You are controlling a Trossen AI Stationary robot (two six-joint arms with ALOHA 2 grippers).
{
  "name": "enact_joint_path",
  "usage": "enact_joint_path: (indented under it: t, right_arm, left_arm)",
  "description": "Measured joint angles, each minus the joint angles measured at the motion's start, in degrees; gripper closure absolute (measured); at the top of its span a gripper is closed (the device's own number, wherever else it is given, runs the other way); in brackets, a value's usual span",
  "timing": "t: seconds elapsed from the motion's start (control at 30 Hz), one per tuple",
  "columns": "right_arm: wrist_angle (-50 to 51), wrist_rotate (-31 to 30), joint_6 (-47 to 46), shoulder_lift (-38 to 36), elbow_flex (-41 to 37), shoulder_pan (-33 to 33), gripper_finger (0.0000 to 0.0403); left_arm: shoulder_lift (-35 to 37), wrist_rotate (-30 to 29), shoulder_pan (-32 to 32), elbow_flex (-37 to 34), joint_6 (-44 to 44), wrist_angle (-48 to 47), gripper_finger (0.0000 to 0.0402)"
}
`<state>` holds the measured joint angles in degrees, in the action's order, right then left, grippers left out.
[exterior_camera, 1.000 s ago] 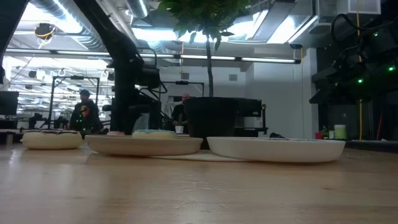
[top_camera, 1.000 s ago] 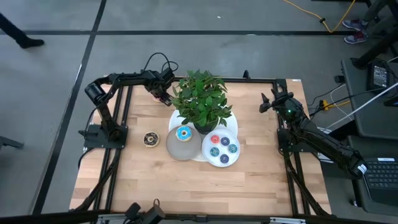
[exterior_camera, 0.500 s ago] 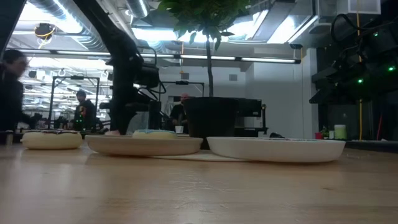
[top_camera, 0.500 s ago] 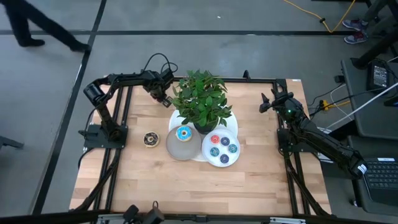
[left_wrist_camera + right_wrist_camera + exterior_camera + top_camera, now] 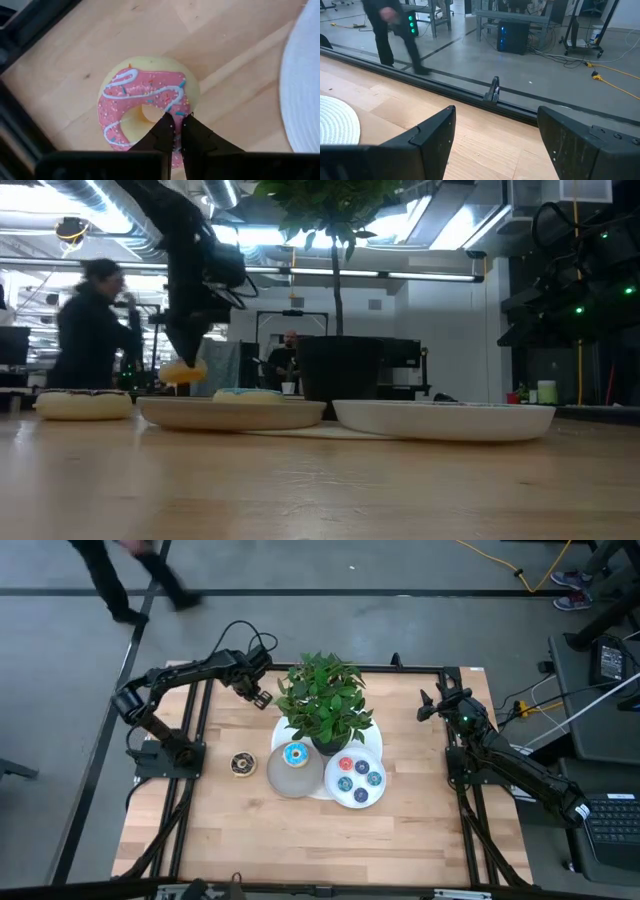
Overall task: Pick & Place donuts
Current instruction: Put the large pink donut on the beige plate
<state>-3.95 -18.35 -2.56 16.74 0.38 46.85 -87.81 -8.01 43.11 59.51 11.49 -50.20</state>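
Observation:
My left gripper is at the table's far left, beside the potted plant, shut on a pink-iced donut with white stripes, which shows lifted in the low view. A chocolate donut lies flat on the table. A light blue donut lies on the grey plate. Several mini donuts lie on the white plate. My right gripper is open and empty above the table's far right part. My left gripper has the pink donut by the part of its ring right beside the hole, pinched between two nearly closed fingers. The fingers come from above, pointing down. The donut hangs below them, clear of the table.
The plant's dark pot stands on a white woven mat, whose edge shows in the left wrist view. Black frame rails run along the table's sides. A person walks beyond the far edge.
My left gripper has gone up with the pink donut, lifting it off the table until it hangs clear. A person has walked past behind the table.

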Motion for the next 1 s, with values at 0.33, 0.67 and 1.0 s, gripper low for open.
enact_joint_path:
  t: [0.33, 0.67, 1.0]
  right_arm:
    - [0.0, 0.0, 0.0, 0.0, 0.0, 0.0, 0.0124]
    - [0.0, 0.0, 0.0, 0.0, 0.0, 0.0, 0.0124]
    - [0.0, 0.0, 0.0, 0.0, 0.0, 0.0, 0.0124]
  left_arm:
    - [8.8, -1.5, -3.5, 0.0, 3.0, -7.9, 0.0385]
    - [14.8, -1.5, -10.4, 0.0, 8.8, -14.5, 0.0386]
    - [18.1, -3.0, -19.9, 0.0, 16.6, -19.0, 0.0386]
